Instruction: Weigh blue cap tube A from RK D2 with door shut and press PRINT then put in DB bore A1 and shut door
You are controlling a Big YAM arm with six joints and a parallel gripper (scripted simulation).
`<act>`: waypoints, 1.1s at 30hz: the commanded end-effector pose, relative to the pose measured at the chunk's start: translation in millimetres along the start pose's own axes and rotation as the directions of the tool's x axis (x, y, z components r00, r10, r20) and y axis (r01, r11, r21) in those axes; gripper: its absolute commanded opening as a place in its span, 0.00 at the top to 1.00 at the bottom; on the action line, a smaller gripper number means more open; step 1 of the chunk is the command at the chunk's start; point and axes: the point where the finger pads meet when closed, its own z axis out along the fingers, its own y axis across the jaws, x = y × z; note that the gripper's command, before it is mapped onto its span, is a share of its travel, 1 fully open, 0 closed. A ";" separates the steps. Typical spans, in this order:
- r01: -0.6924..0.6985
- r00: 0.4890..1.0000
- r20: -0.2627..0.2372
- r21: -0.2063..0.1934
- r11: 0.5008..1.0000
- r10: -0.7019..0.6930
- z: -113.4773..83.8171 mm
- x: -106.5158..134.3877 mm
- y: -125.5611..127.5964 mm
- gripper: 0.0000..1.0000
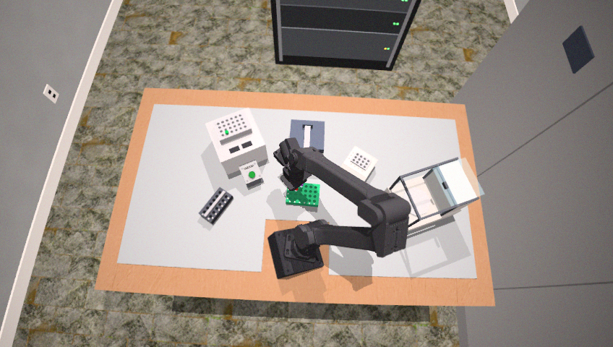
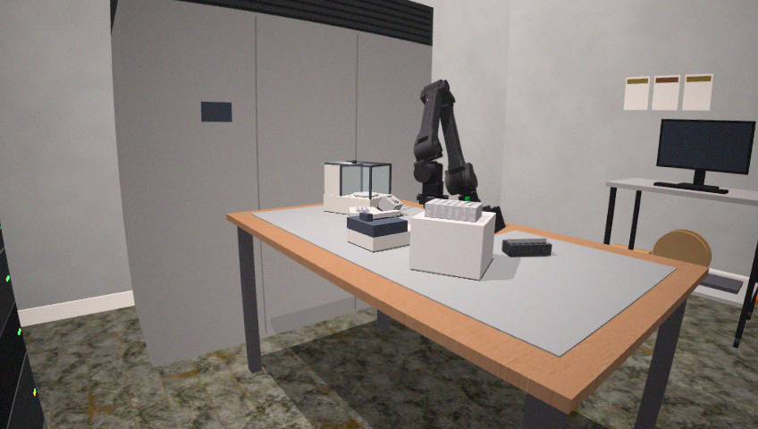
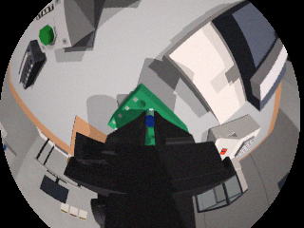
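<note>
My gripper (image 1: 295, 189) (image 3: 149, 114) is shut on tube A at its blue cap (image 3: 150, 120), with the tube's lower part at the green rack RK (image 1: 314, 202) (image 3: 142, 94). Whether the tube is lifted at all cannot be told. A red cap shows beside the fingertips in the top view; the fingers hide neighbouring tubes in the wrist view. The balance BAL (image 1: 423, 219) (image 2: 337, 204) stands at the right, its door pane (image 1: 472, 176) slid back and its box open on top. The dry block DB (image 1: 364, 171) (image 3: 220, 135) stands behind and right of the rack.
The spectrophotometer SP (image 1: 316, 129) (image 2: 377, 225) is behind the rack. The mixer MX (image 1: 245, 165) (image 2: 449, 247), with a green-capped tube on top, is behind left. The magnet block MG (image 1: 216, 205) (image 2: 526, 248) is at the left. My forearm spans above the mat between rack and balance.
</note>
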 end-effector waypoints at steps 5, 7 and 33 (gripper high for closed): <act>-0.006 1.000 0.020 0.008 1.000 0.005 -5.7 -8.6 -7.4 0.91; -0.006 1.000 0.014 0.007 1.000 0.006 -3.1 -6.0 -9.6 0.91; -0.012 1.000 0.027 0.013 1.000 0.012 -6.8 -12.1 -15.3 0.91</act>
